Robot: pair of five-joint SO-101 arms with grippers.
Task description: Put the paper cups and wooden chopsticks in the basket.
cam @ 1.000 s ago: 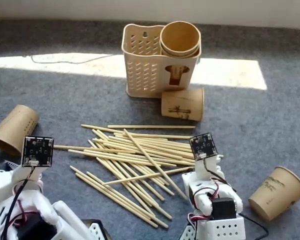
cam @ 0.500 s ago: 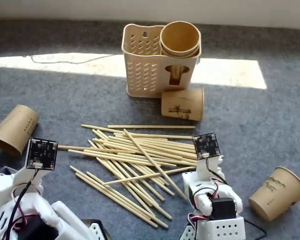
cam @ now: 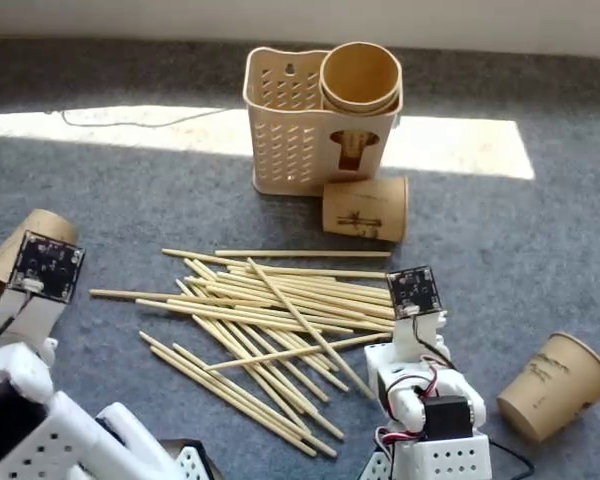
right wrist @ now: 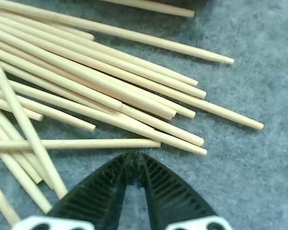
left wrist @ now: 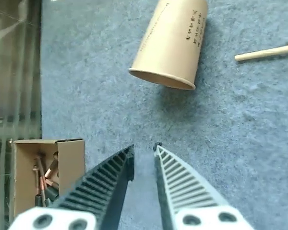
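Many wooden chopsticks lie scattered on the grey carpet. The beige basket stands at the back with stacked paper cups in it. One cup lies against its front, another at the right, a third at the left, partly behind the left arm's camera board. My left gripper is slightly open and empty, just short of that cup's rim. My right gripper is shut and empty at the near edge of the chopsticks.
A small open cardboard box with parts inside sits beside the left gripper. A single chopstick end lies near the left cup. A sunlit strip of carpet runs behind the basket.
The left arm has swung left and away, over the left cup, now covering part of it. The right arm shifted slightly right early on, then stayed still.
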